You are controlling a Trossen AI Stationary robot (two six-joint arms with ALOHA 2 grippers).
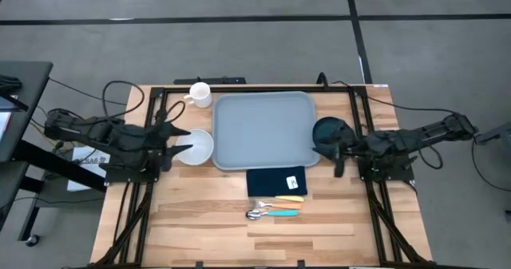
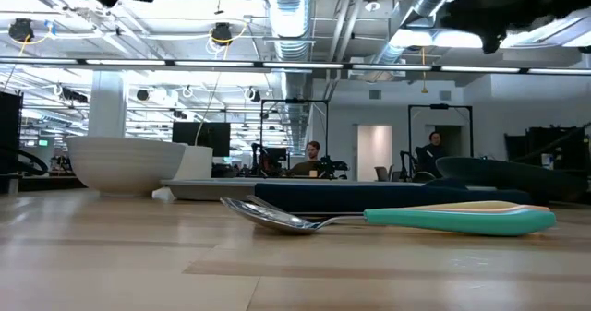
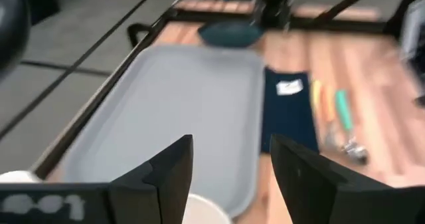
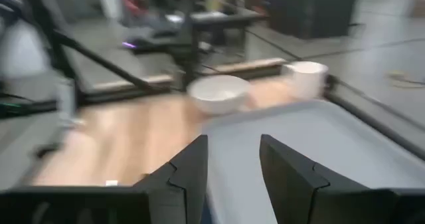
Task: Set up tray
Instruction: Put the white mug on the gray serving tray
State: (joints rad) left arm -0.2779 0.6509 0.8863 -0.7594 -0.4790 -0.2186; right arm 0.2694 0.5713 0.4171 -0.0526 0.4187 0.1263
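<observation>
The large flat grey-blue plastic tray (image 1: 265,130) lies between the two grippers: the left gripper (image 1: 180,140), fingers spread, sits just off one short edge, the right gripper (image 1: 334,149), fingers parted and empty, off the other.

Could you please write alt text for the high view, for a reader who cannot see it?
An empty grey-blue tray lies on a wooden table between two dark robot arms. The open left gripper hovers at a white bowl beside a white mug; the right gripper is over a dark teal plate. A navy napkin and cutlery lie nearby.
</observation>
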